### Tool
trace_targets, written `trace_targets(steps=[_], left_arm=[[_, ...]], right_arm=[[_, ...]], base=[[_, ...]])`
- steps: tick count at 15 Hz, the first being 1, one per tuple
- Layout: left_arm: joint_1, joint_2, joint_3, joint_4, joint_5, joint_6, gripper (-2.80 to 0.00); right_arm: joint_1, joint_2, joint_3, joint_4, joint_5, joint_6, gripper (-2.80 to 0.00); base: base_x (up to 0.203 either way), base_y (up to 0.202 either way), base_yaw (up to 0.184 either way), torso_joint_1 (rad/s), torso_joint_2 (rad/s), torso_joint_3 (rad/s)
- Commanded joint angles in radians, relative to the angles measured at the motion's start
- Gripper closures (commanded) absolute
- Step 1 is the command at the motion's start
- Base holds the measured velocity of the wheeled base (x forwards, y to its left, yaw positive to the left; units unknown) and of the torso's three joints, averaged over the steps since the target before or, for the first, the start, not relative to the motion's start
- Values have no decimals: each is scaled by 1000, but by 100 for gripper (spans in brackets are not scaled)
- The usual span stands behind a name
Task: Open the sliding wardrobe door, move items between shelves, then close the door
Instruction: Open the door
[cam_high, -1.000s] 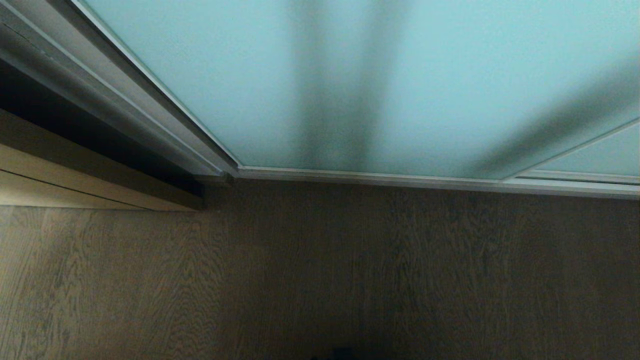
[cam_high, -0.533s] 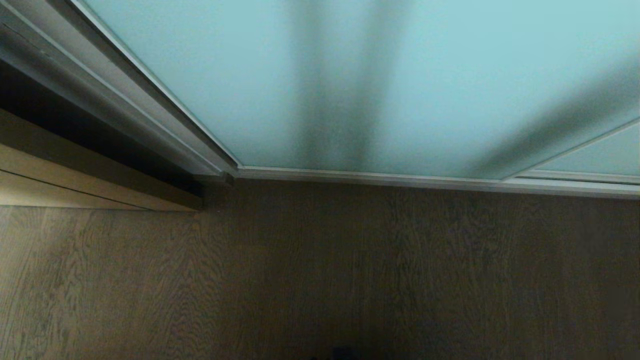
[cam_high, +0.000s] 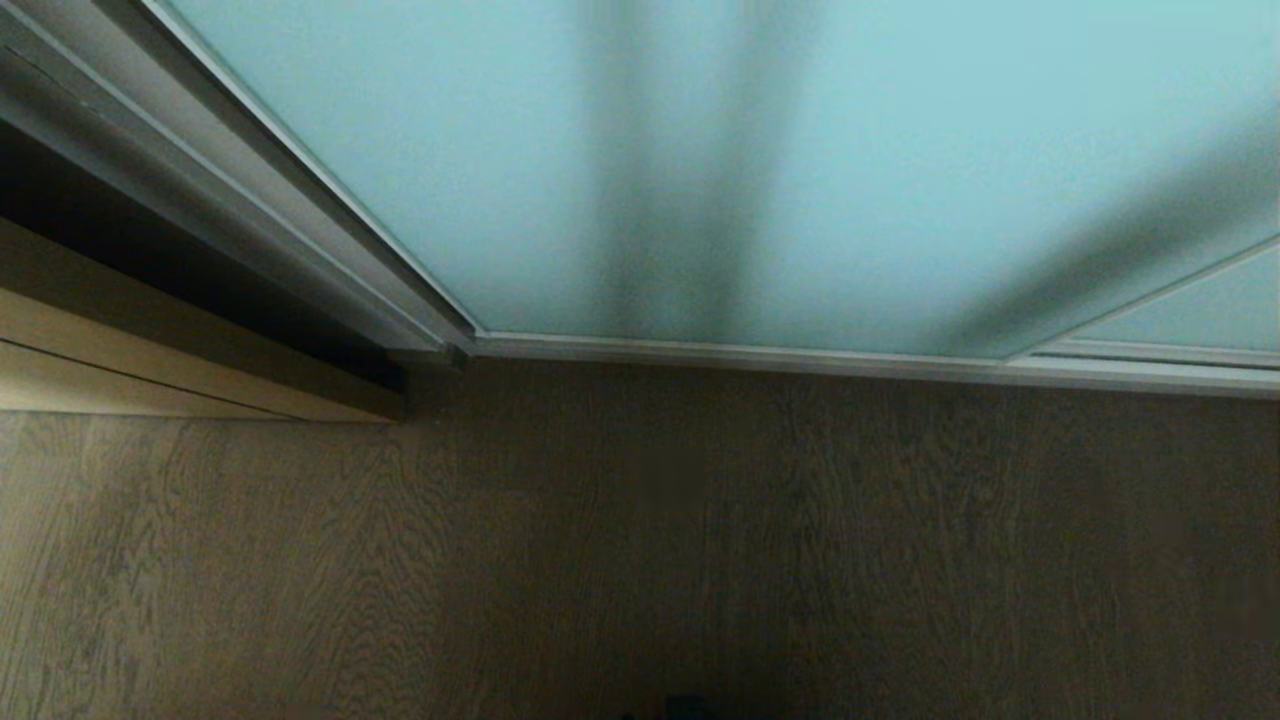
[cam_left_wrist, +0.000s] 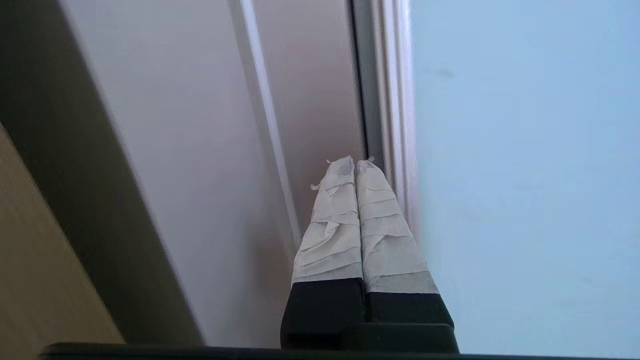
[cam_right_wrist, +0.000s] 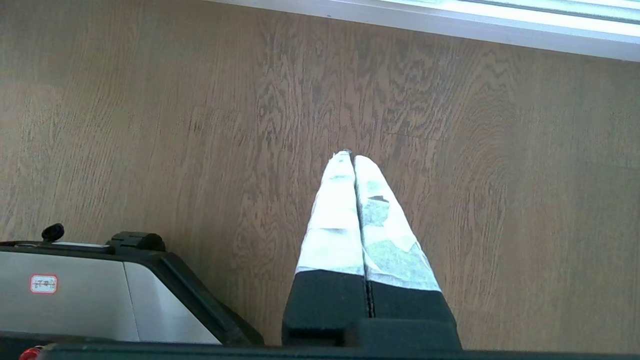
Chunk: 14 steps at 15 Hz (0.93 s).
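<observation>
Behind sliding wardrobe door (cam_high: 800, 150), shelves unseen.

Frosted matt glass sliding wardrobe door (cam_high: 480, 150), silver metal frame (cam_high: 740, 352), grainy wood floor (cam_high: 640, 560)

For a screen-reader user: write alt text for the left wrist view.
The left pincer, its taped fingers pressed together and holding nothing, points at the slim silver frame along the edge of the frosted turquoise sliding wardrobe door. On the frame's other side runs a pale wall panel.
</observation>
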Motion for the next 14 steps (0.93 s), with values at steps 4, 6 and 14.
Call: trace_targets(steps=[4, 6, 14], left_arm=[[1, 72, -72, -48, -6, 0, 0], [1, 108, -89, -52, 0, -4, 0], [-1, 210, -102, -102, 11, -28, 0]], right_arm=[[1, -2, 0, 0, 1, -1, 0], [0, -2, 0, 0, 1, -1, 0], [1, -2, 0, 0, 1, 1, 0]], base=[[0, 0, 0, 0, 0, 0], [0, 0, 0, 0, 0, 0], [0, 0, 0, 0, 0, 0]])
